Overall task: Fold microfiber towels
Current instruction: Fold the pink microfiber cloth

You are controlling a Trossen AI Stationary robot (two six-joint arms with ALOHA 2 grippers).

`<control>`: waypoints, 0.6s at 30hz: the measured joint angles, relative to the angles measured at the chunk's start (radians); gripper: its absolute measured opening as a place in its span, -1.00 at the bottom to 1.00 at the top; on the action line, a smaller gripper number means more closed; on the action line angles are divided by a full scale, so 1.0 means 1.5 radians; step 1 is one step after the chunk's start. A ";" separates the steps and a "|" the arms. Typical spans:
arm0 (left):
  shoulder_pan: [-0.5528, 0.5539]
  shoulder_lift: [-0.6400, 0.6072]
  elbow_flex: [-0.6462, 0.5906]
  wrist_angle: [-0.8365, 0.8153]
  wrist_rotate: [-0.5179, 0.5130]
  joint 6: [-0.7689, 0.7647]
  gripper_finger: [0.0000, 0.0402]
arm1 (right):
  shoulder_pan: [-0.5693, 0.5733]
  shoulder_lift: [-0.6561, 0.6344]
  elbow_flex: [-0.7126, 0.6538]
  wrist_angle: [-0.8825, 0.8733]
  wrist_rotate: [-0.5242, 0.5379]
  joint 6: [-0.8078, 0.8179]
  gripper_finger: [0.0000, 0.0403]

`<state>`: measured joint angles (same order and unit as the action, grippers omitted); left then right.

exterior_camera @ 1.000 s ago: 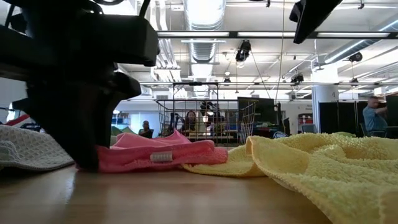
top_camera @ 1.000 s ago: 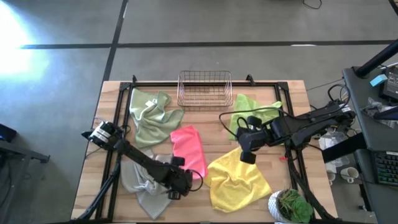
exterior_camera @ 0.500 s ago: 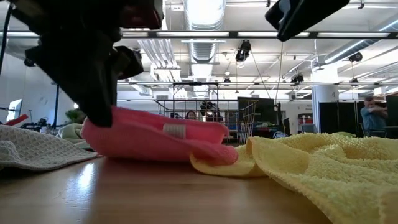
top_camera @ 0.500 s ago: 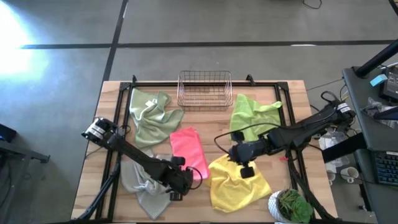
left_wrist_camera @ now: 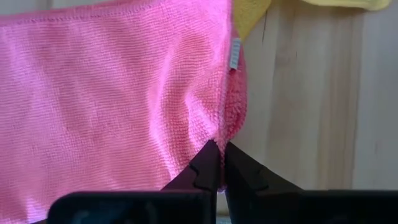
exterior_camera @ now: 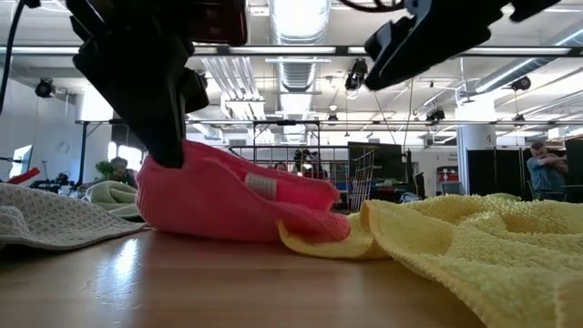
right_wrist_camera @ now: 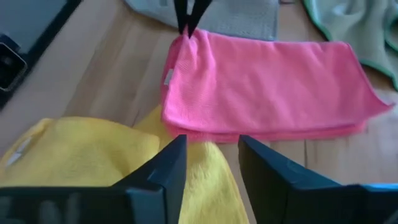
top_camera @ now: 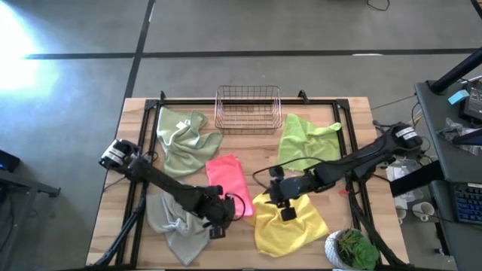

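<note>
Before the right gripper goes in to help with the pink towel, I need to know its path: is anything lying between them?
Yes. The right gripper, open, hovers over the yellow towel, whose edge lies against the pink towel. The left gripper is shut on the pink towel's corner.

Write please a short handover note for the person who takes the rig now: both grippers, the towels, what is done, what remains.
Left gripper: shut on the near corner of the pink towel, lifting it off the table.
Right gripper: open, over the edge of the yellow towel, holding nothing.
Pink towel lies already doubled at the table's centre. Yellow, lime green towel, sage green towel and grey towel lie crumpled around it. Wire basket holds no towel.
Done: pink partly folded. Left: finish pink, fold the other four.
</note>
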<state>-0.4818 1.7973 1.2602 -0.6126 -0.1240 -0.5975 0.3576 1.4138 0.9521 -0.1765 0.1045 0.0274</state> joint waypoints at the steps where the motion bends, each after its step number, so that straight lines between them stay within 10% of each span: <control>1: 0.002 0.000 0.000 0.001 0.005 0.000 -1.00 | 0.000 0.013 0.007 0.002 0.000 -0.007 -0.29; 18: 0.014 -0.001 0.003 0.002 0.009 -0.095 -1.00 | 0.000 0.179 0.099 0.055 -0.077 -0.022 -0.32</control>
<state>-0.4603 1.7966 1.2646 -0.6094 -0.1112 -0.7395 0.3576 1.6819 1.0999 -0.0947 -0.0118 -0.0051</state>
